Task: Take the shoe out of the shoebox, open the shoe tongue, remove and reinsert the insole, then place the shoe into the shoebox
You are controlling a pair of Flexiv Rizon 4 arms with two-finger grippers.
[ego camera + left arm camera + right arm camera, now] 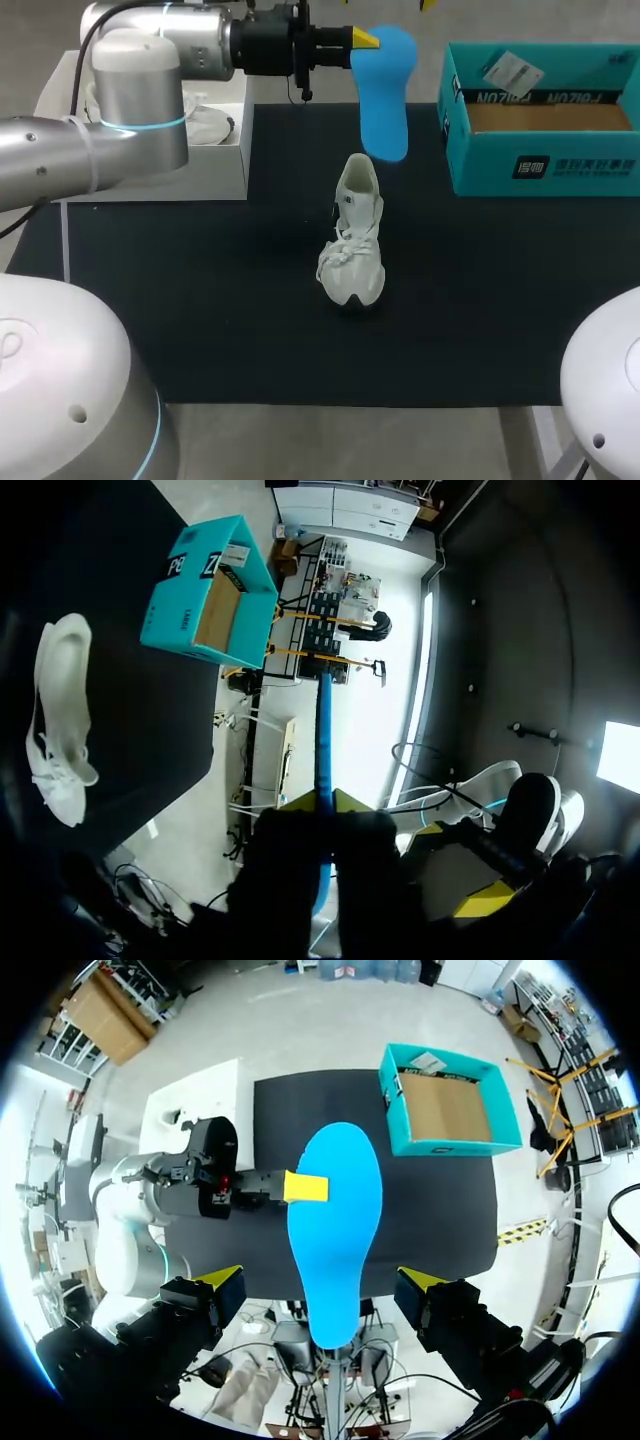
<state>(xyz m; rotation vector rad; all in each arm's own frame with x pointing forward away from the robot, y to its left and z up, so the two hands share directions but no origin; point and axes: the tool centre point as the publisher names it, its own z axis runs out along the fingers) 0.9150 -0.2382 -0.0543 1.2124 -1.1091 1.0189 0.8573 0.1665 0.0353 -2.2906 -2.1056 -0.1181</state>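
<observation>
A black-topped desk [200, 300] carries an open teal cardboard shoebox [545, 165] at its far right and a white lace-up sneaker [353, 240] at its middle. Above the sneaker, the left gripper [366, 40] has its fingers clamped on a thin blue foam insole [383, 95], which is probably light and floppy and best pinched at the edge. The right gripper [320, 1280] has its fingers spread and empty.

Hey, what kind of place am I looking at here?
Probably a robotics lab bench: the robot's left hand holds a blue insole, while a white shoe stands on a black mat near a teal shoebox.
</observation>
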